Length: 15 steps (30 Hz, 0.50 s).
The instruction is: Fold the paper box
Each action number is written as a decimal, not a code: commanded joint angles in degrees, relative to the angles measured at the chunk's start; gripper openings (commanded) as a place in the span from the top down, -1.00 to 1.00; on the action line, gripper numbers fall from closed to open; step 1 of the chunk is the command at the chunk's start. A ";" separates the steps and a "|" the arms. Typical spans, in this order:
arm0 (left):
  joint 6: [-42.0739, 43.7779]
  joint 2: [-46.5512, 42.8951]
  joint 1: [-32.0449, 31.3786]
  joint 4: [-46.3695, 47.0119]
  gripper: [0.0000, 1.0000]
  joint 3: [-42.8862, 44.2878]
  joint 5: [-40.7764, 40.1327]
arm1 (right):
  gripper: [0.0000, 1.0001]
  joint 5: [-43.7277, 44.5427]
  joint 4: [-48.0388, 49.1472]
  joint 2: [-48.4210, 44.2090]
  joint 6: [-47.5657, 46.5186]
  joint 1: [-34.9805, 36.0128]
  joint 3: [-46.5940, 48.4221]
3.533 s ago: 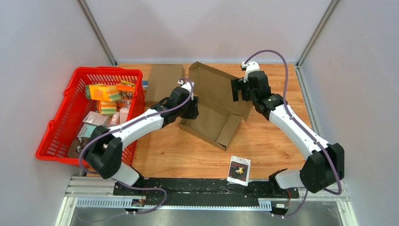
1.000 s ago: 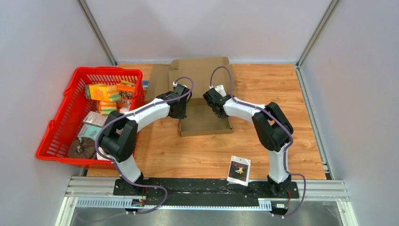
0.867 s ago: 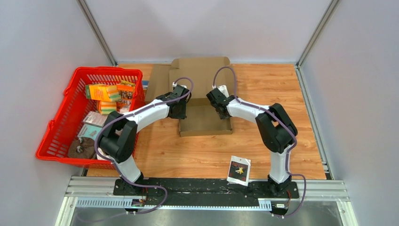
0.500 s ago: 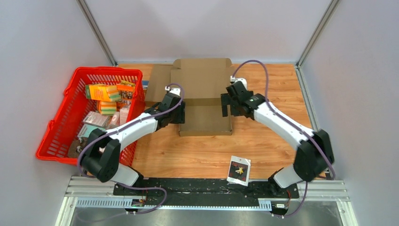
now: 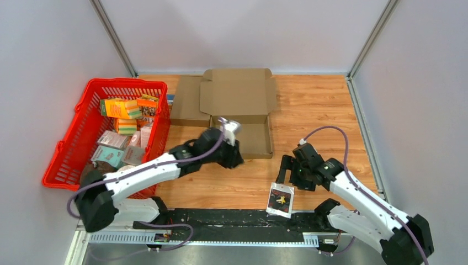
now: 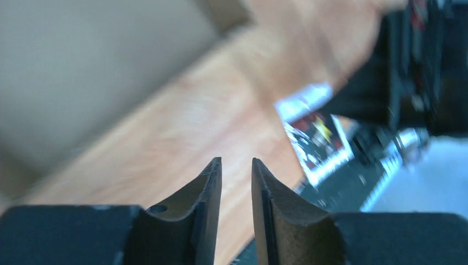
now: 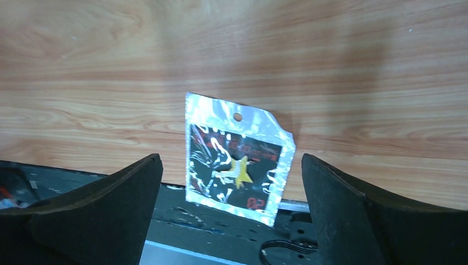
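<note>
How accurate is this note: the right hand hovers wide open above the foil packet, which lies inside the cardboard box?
One slip: the foil packet lies at the near edge of the table, outside the cardboard box, as the top view shows. The right hand hovers wide open above it.

The wooden table (image 5: 320,110) bears an open brown cardboard box (image 5: 238,96), a closed cardboard box (image 5: 186,107), a red plastic basket (image 5: 127,83) and a silvery packet (image 5: 280,199).
</note>
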 commanded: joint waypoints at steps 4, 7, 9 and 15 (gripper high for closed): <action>-1.22 18.76 -17.23 4.63 0.56 8.24 11.35 | -0.90 -0.73 0.97 -8.91 12.95 -0.16 -4.07; -1.05 25.70 -20.84 3.58 0.62 12.10 12.14 | -0.83 -2.12 -1.50 -8.74 13.48 -0.07 -5.13; -1.48 28.89 -22.08 1.12 0.65 15.08 10.83 | -0.83 -4.14 -0.90 -8.48 13.39 0.02 -6.97; -6.14 39.60 -23.14 6.48 0.76 17.90 11.71 | -0.92 -5.20 -1.07 -10.23 13.65 1.16 -11.01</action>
